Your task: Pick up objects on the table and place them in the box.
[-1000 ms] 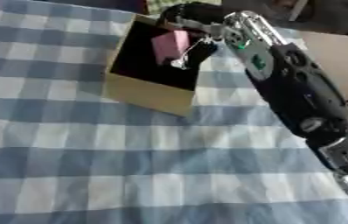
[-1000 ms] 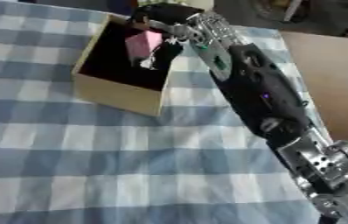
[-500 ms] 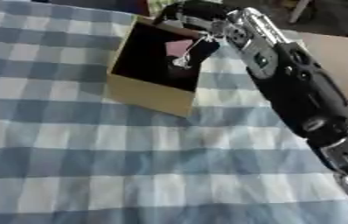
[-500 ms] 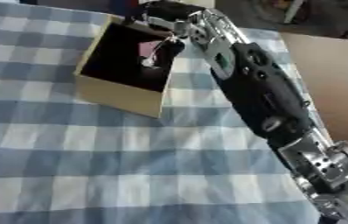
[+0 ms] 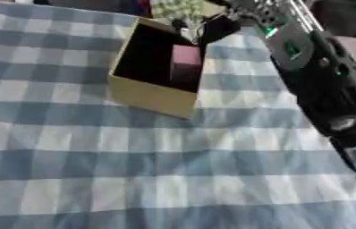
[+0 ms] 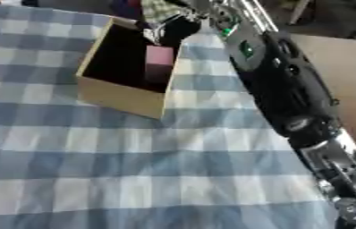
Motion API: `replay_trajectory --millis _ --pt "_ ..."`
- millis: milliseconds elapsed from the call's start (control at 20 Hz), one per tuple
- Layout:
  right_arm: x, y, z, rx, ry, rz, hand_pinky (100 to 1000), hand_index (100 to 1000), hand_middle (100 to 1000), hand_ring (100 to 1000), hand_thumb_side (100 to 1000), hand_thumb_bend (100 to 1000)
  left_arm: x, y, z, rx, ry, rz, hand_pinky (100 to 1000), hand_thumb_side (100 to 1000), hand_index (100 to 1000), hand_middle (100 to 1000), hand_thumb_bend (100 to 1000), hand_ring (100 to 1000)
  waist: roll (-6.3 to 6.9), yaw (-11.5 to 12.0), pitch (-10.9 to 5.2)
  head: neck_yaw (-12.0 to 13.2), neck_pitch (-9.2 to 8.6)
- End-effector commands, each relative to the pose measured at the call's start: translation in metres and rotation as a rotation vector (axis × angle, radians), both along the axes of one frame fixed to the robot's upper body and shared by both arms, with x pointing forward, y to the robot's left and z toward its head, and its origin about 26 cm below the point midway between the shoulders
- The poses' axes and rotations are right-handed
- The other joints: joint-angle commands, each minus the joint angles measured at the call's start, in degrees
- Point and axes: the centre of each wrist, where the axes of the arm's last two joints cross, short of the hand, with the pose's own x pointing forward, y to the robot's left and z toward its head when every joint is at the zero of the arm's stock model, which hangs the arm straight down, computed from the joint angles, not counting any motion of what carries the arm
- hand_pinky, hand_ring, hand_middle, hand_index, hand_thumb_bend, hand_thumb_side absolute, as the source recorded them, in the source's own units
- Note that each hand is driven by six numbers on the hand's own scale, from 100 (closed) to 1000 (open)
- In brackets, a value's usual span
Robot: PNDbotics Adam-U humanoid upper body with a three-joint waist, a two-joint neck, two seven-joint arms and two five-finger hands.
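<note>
Pink block (image 5: 185,67) — small, box-shaped, matte; lies inside the box (image 5: 150,96), against its right wall. Box: tan cardboard, open-topped, dark interior, set askew on the blue-and-white checked tablecloth (image 5: 134,170). Right hand (image 5: 212,27) — above the box's far right corner, blurred; whether its fingers are open or curled cannot be told. Bare tan surface (image 6: 345,80) beyond the cloth's right edge.

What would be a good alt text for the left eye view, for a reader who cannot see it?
A pink block sits inside an open tan box on a blue-and-white checked tablecloth. The robot's black right arm reaches from the right, its hand at the box's far corner.
</note>
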Motion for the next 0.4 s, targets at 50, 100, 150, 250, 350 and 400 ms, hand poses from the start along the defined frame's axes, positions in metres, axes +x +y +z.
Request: replay_trajectory --millis 50,100,150,250,350,400 --pt "-0.025 -0.026 0.029 0.075 -0.132 -0.004 862 800 702 799 729 100 -0.003 0.003 0.007 -0.011 -0.049 0.016 498 942 776 620 300 575 0.75 -0.3 -1.28 0.9 0.32" --pt "-0.03 -0.032 0.03 0.097 -0.156 -0.001 862 799 703 800 758 100 -0.003 0.004 0.007 -0.02 -0.059 0.02 499 940 776 620 300 575 0.95 -0.5 -1.19 1.3 0.29" --pt "-0.036 -0.039 0.031 0.118 -0.178 0.002 863 800 704 801 774 100 -0.003 0.004 0.007 -0.029 -0.07 0.022 499 940 774 620 300 575 1.09 -0.7 -1.1 1.6 0.26" --pt "-0.048 -0.051 0.032 0.161 -0.222 0.004 862 797 704 799 819 100 -0.003 0.004 0.008 -0.046 -0.092 0.024 500 937 773 620 302 576 1.45 -1.0 -0.85 2.3 0.15" --pt "-0.059 -0.062 0.031 0.201 -0.26 0.007 858 796 706 798 863 100 -0.003 0.004 0.008 -0.054 -0.104 0.026 500 936 773 621 305 576 1.84 -1.2 -0.64 2.7 0.06" --pt "-0.065 -0.066 0.031 0.218 -0.278 0.011 856 794 705 797 867 100 -0.003 0.004 0.009 -0.056 -0.107 0.028 500 936 773 621 305 576 2.08 -1.3 -0.54 2.9 -0.01"
